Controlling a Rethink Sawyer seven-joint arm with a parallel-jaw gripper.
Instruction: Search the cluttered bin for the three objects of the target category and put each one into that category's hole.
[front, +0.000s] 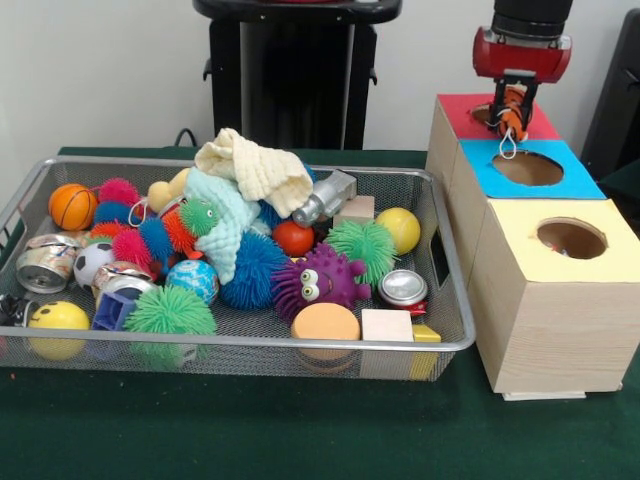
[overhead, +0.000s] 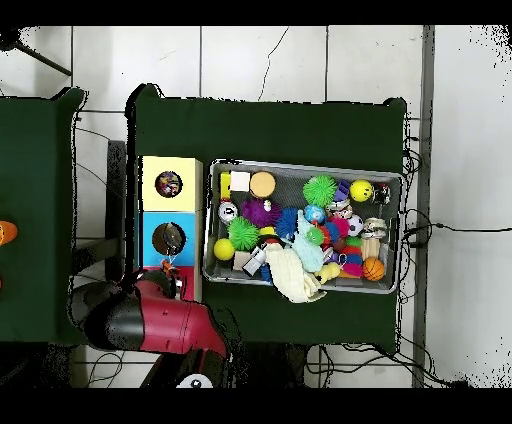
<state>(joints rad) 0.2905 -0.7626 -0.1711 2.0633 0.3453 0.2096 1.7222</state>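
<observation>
A small orange tiger toy (front: 514, 108) with black stripes hangs in the gripper (front: 514, 112), its white string loop dangling below. The black fingers are closed narrowly on the toy's sides. In the front view the toy hangs over the red box (front: 458, 113), at the seam with the blue box (front: 520, 168); the loop reaches down over the blue top. In the overhead view the toy (overhead: 167, 269) shows as a small orange speck at the same seam, with the red arm (overhead: 150, 320) stretching toward the picture's bottom.

Three boxes stand in a row, touching: red nearest the robot, blue in the middle, yellow (front: 550, 300) farthest. Each has a round hole on top.

Beside the boxes sits the wire mesh bin (front: 240, 342), crowded with things: a purple spiky ball with eyes (front: 318, 282), green spiky balls, a blue spiky ball (front: 255, 268), a basketball (front: 72, 205), a yellow smiley ball (front: 57, 318), crushed cans, wooden blocks and a pale cloth (front: 255, 170) heaped on top. All rests on a dark green table (front: 300, 430).
</observation>
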